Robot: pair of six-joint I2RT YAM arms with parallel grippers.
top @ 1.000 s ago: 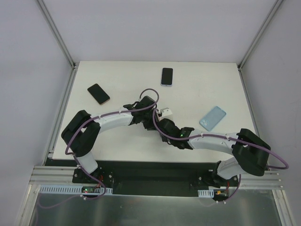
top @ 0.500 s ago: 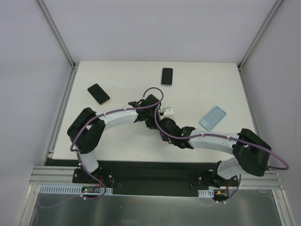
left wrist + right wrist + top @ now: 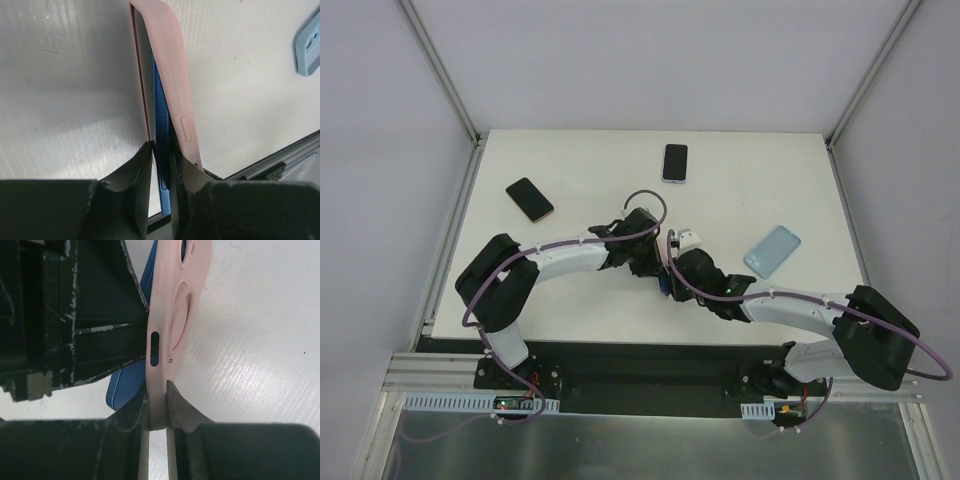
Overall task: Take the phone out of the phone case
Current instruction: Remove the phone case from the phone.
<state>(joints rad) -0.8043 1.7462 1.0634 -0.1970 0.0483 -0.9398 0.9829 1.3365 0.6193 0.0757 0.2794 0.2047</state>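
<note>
Left pincer (image 3: 160, 150): narrow, its fingers pressed to either side of the blue phone (image 3: 161, 130), gripping it by the edge. Right pincer (image 3: 157, 395): narrow, clamped on the rim of the pink case (image 3: 175, 315).

Progress: partly done. One long side of the case stands bowed clear of the phone, which shows bare along that edge. One end of the phone also sticks out bare. The rest appears to sit in the case (the far end is hidden). Judged left to do: pull the two fully apart.

Location: phone and case are held on edge between the two pincers, near the middle of the counter (image 3: 580, 170).

Pose: left arm (image 3: 570, 258) arcs in from its base. Right arm (image 3: 790, 305) lies low, stretched across to meet it.
</note>
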